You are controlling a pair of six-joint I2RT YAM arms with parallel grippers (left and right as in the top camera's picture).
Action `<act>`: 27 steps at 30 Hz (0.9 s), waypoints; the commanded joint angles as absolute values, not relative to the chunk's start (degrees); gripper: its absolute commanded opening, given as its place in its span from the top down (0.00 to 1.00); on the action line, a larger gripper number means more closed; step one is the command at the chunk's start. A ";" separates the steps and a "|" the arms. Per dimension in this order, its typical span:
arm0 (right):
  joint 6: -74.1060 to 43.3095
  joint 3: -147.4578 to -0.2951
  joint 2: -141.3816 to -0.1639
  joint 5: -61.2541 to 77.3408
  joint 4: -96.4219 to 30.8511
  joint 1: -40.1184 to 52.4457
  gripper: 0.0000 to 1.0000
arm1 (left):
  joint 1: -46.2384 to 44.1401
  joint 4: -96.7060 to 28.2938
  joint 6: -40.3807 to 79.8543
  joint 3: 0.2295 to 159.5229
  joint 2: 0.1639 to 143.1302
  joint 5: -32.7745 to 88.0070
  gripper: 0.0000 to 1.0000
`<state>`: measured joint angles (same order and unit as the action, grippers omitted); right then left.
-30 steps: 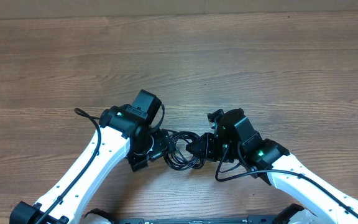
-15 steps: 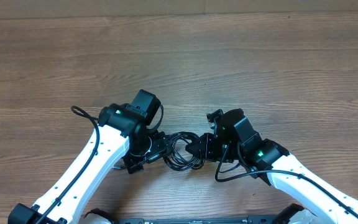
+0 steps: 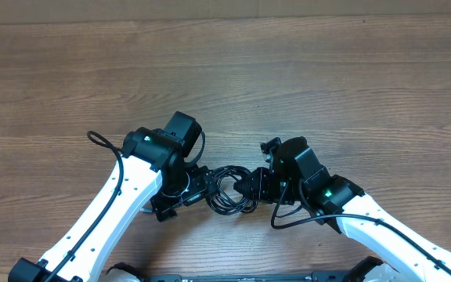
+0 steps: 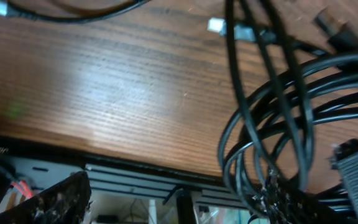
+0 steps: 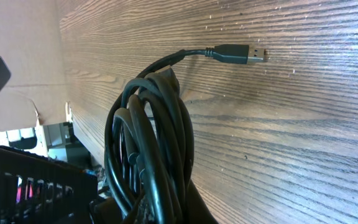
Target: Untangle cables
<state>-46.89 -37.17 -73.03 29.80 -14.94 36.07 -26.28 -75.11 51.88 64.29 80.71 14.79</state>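
While nipped at one side only, hardly loosened at all: judged the untangling barely begun. Closest in, found the right tool (image 3: 255, 186) pressed together and, by the wrist view, pinching a strand at the foot of the cables (image 5: 151, 143), though could not make out its tips under the dark mass. Saw the bundle rise straight out from that tool as a tight sheaf of glossy black loops, several strands deep. Further out from the same tool, noted one loose end leaving the top of the coil and finishing in a plug (image 5: 236, 53) with a silvery tip, flat on the tabletop (image 5: 303, 155). Opposite, found the left tool (image 4: 211, 174) spread wide, nothing clamped; saw the loops sit inside its spread, crowded toward one finger (image 4: 356, 171) and well apart from the other. Beyond those loops, picked out a second silvery tip (image 4: 216, 25) on the wood, with strands crossing one another just beside it. Farthest back, from overhead, placed the whole coil directly between the two tools. Reckoned nothing fully separated: only one cord's end drawn out to the left, away from the bundle. Left to do: free one end, feed it back through the loops, lay the two cords apart.
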 commanded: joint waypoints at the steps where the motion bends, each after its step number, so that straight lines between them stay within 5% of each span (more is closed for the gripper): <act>1: -46.83 -37.67 -72.62 30.09 -14.20 36.05 0.96 | -26.72 -73.91 51.57 64.16 80.95 14.92 0.11; 27: -46.83 -37.67 -72.62 30.06 -14.20 36.05 0.96 | -27.68 -65.34 53.01 56.60 80.99 15.07 0.10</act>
